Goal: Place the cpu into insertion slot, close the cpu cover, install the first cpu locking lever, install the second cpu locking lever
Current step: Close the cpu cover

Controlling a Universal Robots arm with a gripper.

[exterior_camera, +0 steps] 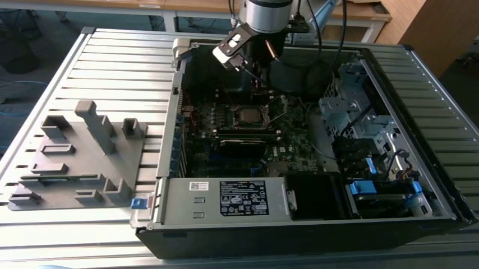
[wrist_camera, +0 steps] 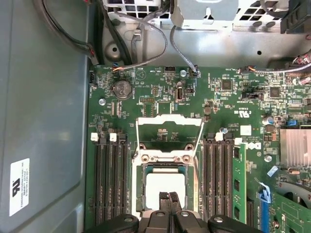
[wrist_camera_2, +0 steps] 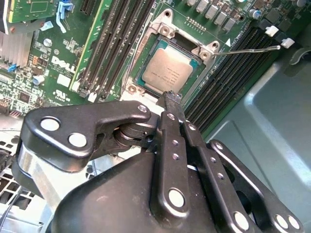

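Note:
The cpu lies flat in the insertion slot, grey metal top up; in the first wrist view the cpu sits inside the slot's silver rim. The cpu cover stands open, tipped back from the slot, with board showing through its cut-out. A thin wire locking lever sticks out to one side, unlatched. My gripper hangs just above the near edge of the cpu, fingers shut together on nothing; the same gripper shows in the second wrist view. In the exterior view the gripper is above the slot.
Memory slots flank the socket on both sides. The open computer case lies on a slatted table, with cables and a drive cage inside. A grey fixture block stands at the exterior view's left.

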